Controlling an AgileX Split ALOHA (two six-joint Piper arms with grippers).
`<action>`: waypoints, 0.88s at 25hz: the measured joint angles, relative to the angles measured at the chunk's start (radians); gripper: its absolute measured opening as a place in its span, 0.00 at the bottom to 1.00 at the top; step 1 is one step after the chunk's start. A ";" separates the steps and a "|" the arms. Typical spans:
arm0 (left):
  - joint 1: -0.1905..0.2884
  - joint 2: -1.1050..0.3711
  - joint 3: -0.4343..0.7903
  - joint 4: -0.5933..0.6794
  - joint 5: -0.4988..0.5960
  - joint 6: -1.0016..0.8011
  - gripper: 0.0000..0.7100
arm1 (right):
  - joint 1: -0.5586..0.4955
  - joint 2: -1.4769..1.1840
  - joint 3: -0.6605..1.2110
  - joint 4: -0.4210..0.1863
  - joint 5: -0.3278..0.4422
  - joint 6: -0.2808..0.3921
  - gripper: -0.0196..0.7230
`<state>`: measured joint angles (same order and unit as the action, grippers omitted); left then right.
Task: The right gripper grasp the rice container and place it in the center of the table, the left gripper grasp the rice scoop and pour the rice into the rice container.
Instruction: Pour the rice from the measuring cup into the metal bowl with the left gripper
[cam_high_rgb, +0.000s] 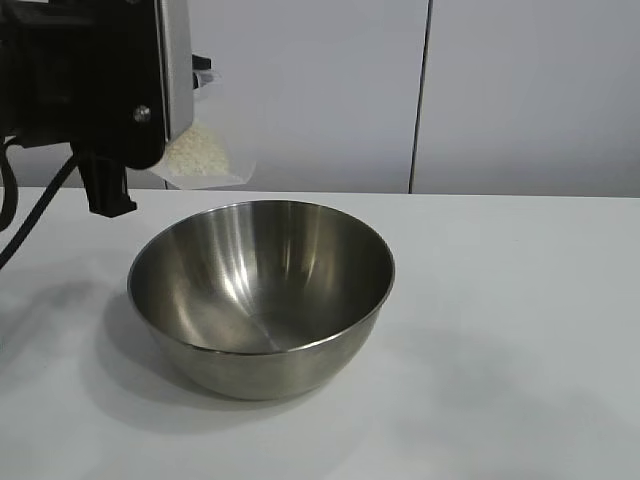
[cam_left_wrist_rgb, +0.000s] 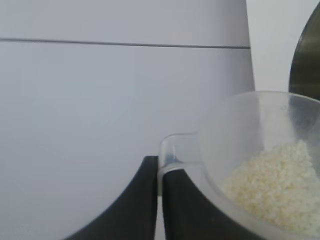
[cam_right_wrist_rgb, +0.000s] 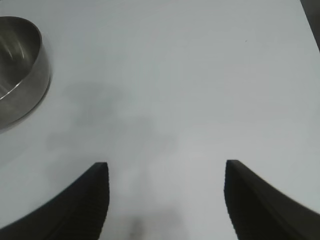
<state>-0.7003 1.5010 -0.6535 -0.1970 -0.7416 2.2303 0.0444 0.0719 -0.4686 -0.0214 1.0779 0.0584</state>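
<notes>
The steel bowl stands upright on the white table, nearest the exterior camera and about midway across the tabletop. Its inside is bare polished metal, and no brand, label or writing can be read on it or anywhere else in these views.

Behind the bowl and toward its left side, the left gripper hangs above the table, higher than the bowl's rim. It holds the small frosted plastic cup, which is tilted toward the bowl and has a heap of white rice lying in its lower part. In the left wrist view the two black fingers are pressed close together on the cup's tab handle, with only a thin slit between them, and the rice sits inside the cup. A dark edge of the bowl shows past the cup.

The right gripper is over bare table, its fingers spread wide with nothing between them, and the bowl sits well apart from it.

Farthest back is a pale wall with a dark vertical seam.
</notes>
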 joint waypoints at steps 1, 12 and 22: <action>-0.002 0.008 -0.001 0.000 -0.004 0.052 0.02 | 0.000 0.000 0.000 0.000 0.000 0.000 0.63; -0.015 0.065 -0.007 0.036 -0.005 0.206 0.02 | 0.000 0.000 0.000 0.003 0.000 0.000 0.63; 0.004 0.069 -0.007 -0.035 -0.050 -0.212 0.02 | 0.000 0.000 0.000 0.003 0.000 0.000 0.63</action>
<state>-0.6963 1.5699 -0.6607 -0.2322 -0.7916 2.0182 0.0444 0.0719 -0.4686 -0.0180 1.0780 0.0584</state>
